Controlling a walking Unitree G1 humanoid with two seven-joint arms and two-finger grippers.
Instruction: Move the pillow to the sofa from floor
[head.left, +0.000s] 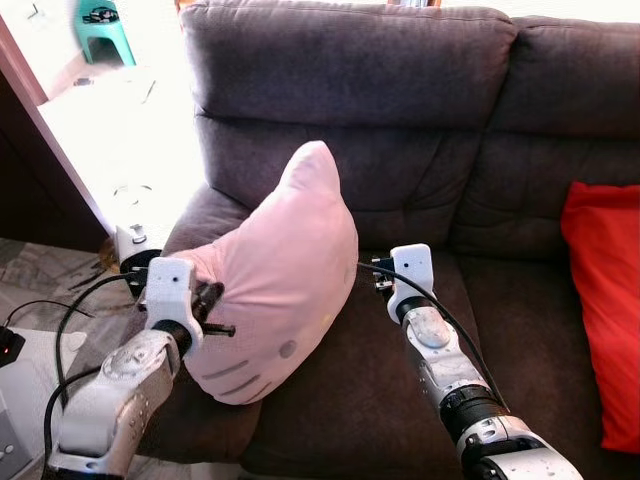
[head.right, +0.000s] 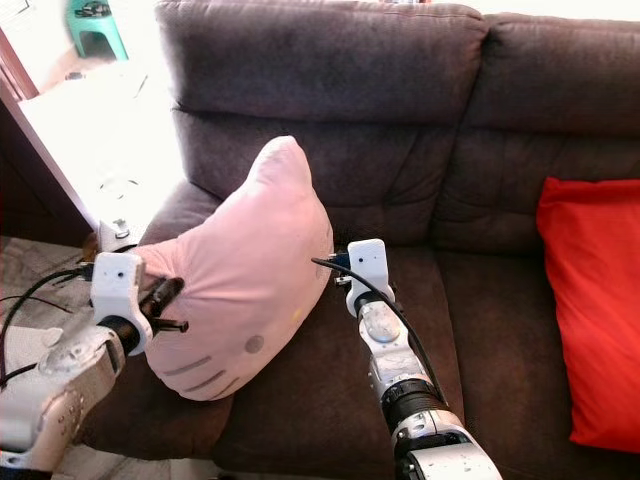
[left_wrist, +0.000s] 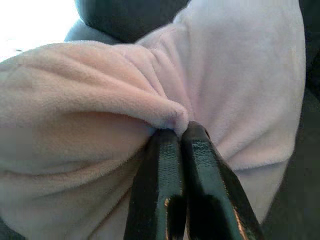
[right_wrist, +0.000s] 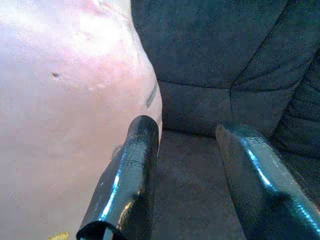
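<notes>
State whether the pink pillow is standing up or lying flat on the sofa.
Standing up. The pink pillow rests on the sofa seat, its pointed ear upward, with the left gripper shut on a fabric fold.

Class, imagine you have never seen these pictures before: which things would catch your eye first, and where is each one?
First, the big pink pillow standing on the left seat of the dark brown sofa, propped against its armrest. The left tool is shut on a pinch of the pillow's fabric, while the right tool is open beside the pillow's other edge. A bright red cushion lies at the sofa's right end.
</notes>
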